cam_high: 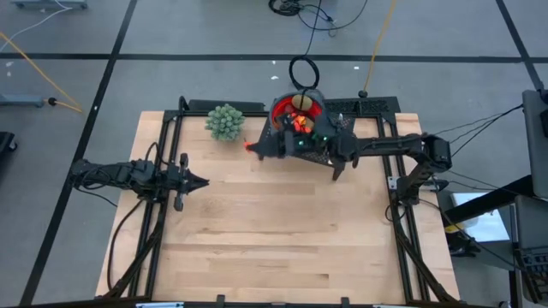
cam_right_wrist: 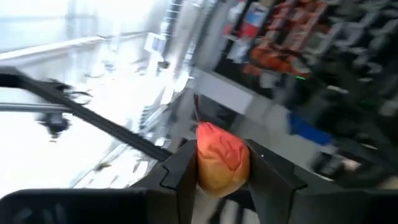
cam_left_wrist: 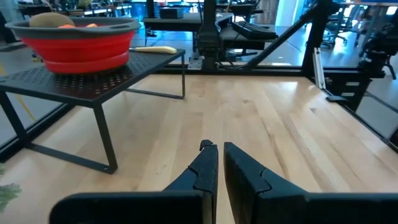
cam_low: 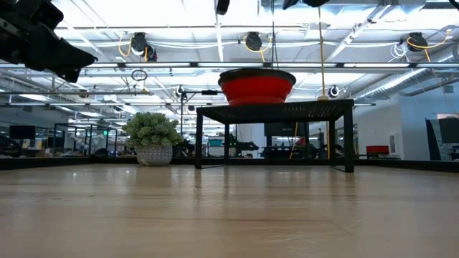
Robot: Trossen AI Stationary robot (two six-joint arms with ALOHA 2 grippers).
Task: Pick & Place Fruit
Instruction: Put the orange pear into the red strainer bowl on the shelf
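My right gripper (cam_right_wrist: 221,152) is shut on a red-orange-yellow oblong fruit (cam_right_wrist: 222,158). In the high view the gripper (cam_high: 259,145) is at the near left side of the red bowl (cam_high: 297,109), and the fruit's red end (cam_high: 248,145) shows past its fingers. The bowl stands on a black mesh stand (cam_low: 276,109) at the table's far edge and holds a brownish oval fruit (cam_left_wrist: 50,20) and small orange bits (cam_high: 300,122). My left gripper (cam_left_wrist: 219,155) waits shut over the table's left side (cam_high: 193,181). My right gripper pinches the oblong fruit by its two opposite sides (cam_right_wrist: 202,163) between its two fingers. The fruit's red top (cam_right_wrist: 214,134) sticks out beyond the fingertips. The fingers reach from the table's right toward its left. The fruit is lifted clear of table and bowl.
A pale green knobbly bunch (cam_high: 224,121) sits on the table at the far left of the stand. A pale yellow banana-like fruit (cam_left_wrist: 155,50) lies on the stand beside the bowl. Bare wooden table (cam_high: 282,231) stretches across the near half.
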